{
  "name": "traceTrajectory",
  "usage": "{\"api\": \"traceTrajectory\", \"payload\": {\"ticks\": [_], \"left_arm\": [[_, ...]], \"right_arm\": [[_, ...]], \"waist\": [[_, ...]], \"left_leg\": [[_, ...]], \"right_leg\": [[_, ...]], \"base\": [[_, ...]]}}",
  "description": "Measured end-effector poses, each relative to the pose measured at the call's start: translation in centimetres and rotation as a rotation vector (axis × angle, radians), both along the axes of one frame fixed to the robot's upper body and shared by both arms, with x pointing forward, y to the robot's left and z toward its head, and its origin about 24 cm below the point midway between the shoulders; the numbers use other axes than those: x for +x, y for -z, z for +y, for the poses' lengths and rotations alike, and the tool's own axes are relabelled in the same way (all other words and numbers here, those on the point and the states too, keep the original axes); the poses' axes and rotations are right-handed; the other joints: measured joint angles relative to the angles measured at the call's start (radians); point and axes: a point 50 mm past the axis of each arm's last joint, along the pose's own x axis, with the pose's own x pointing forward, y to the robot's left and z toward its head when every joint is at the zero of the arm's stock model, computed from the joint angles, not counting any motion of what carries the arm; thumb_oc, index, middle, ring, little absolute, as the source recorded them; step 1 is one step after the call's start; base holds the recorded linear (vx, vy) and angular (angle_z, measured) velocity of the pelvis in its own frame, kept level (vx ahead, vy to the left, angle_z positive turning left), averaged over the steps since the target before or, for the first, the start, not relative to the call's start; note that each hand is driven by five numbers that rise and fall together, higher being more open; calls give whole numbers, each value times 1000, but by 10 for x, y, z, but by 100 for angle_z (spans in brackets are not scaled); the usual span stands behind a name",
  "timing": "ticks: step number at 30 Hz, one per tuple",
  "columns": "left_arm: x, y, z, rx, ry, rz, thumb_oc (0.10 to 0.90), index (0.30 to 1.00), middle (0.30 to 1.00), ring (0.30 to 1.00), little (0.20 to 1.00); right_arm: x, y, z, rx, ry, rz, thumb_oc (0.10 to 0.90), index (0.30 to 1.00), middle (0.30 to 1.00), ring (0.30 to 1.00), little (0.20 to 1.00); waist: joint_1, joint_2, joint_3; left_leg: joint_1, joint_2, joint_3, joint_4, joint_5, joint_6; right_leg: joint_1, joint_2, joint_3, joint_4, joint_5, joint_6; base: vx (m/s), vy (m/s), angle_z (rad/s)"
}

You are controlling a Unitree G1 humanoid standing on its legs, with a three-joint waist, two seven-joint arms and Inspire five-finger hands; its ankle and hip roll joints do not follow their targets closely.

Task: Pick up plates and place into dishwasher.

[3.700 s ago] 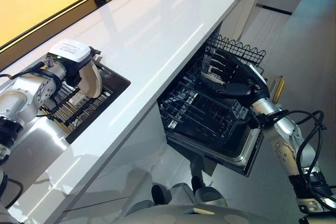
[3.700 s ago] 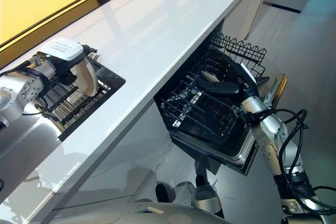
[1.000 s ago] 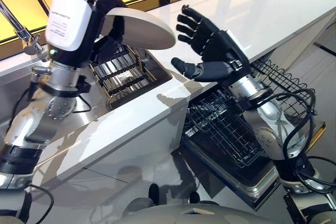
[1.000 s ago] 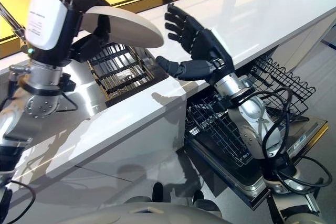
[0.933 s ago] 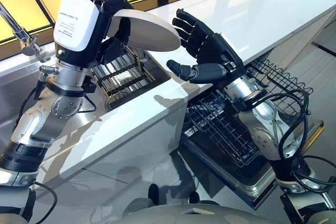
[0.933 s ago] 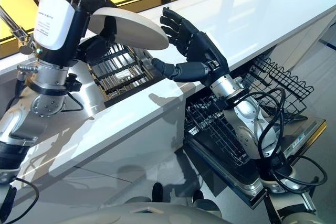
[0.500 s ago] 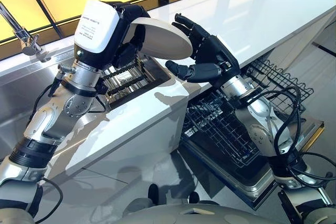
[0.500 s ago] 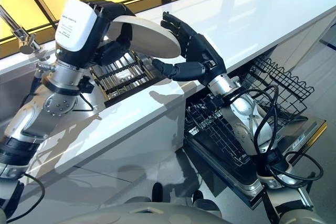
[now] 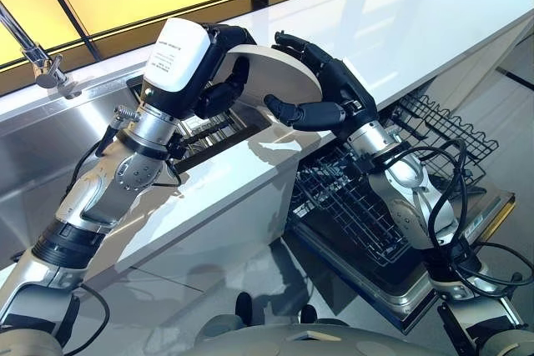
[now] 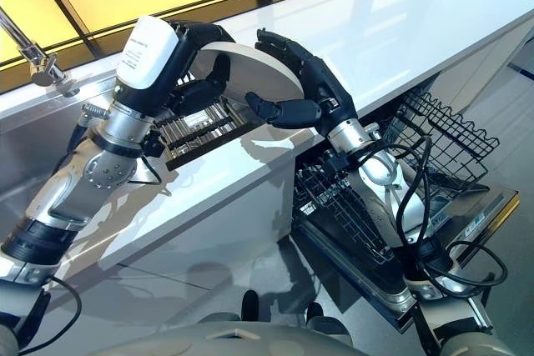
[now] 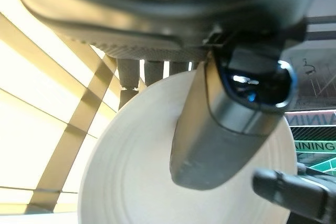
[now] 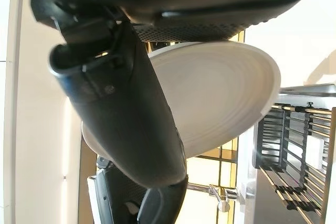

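Note:
A round white plate (image 9: pixel 279 79) is held in the air over the counter's front edge, between both hands. My left hand (image 9: pixel 219 87) is shut on its left rim, and in the left wrist view the thumb (image 11: pixel 231 124) lies across the plate (image 11: pixel 131 182). My right hand (image 9: pixel 338 93) is still open around the right rim, fingers curled over the far side. Its thumb (image 12: pixel 131 114) is by the near face of the plate (image 12: pixel 220 93), not yet pressing. The dishwasher's lower rack (image 9: pixel 359 206) is pulled out below the counter at the right, with its door (image 9: pixel 467 231) folded down.
A dark dish rack (image 9: pixel 209 127) sits in the steel sink (image 9: pixel 50 147) behind the left hand, with a faucet (image 9: pixel 37 60) at the far left. The white counter (image 9: pixel 417 22) runs to the right. A second wire rack (image 9: pixel 442 127) stands out beyond the lower one.
The left hand lifted the plate out of the sink rack and carried it right. The right hand rose from the dishwasher rack, met the plate and began to close its fingers and thumb on the rim.

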Motion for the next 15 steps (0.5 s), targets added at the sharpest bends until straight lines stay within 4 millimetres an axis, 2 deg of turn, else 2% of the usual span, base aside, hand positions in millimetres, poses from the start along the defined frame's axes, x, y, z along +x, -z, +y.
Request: {"api": "traceTrajectory", "payload": {"ticks": [7, 13, 14, 15], "left_arm": [[3, 6, -6, -148, 105, 176, 100, 300, 300, 300, 200], [4, 7, -7, -192, 123, 202, 100, 300, 300, 300, 200], [4, 7, -8, -199, 125, 205, 207, 392, 392, 392, 307], [4, 7, -8, -208, 129, 207, 536, 674, 674, 674, 636]], "right_arm": [[1, -2, -4, -14, 70, -39, 100, 300, 300, 300, 200], [2, -4, -5, -13, 74, -50, 100, 300, 300, 300, 200], [2, -4, -5, -13, 74, -51, 100, 300, 300, 300, 200], [2, -5, -5, -12, 74, -53, 100, 300, 300, 300, 200]], "waist": [[2, 1, 0], [-3, 1, 0], [-3, 1, 0], [-4, 1, 0]], "left_leg": [[0, 0, 1, 0, 0, 0], [1, 0, 1, 0, 0, 0], [1, 0, 1, 0, 0, 0], [2, 0, 1, 0, 0, 0]], "right_leg": [[0, -1, 0, 0, 0, 0], [-1, 0, 3, 0, 0, 0], [-1, 0, 3, 0, 0, 0], [-1, 0, 3, 0, 0, 0]], "base": [[0, 0, 0], [0, 0, 0], [0, 0, 0], [0, 0, 0]]}}
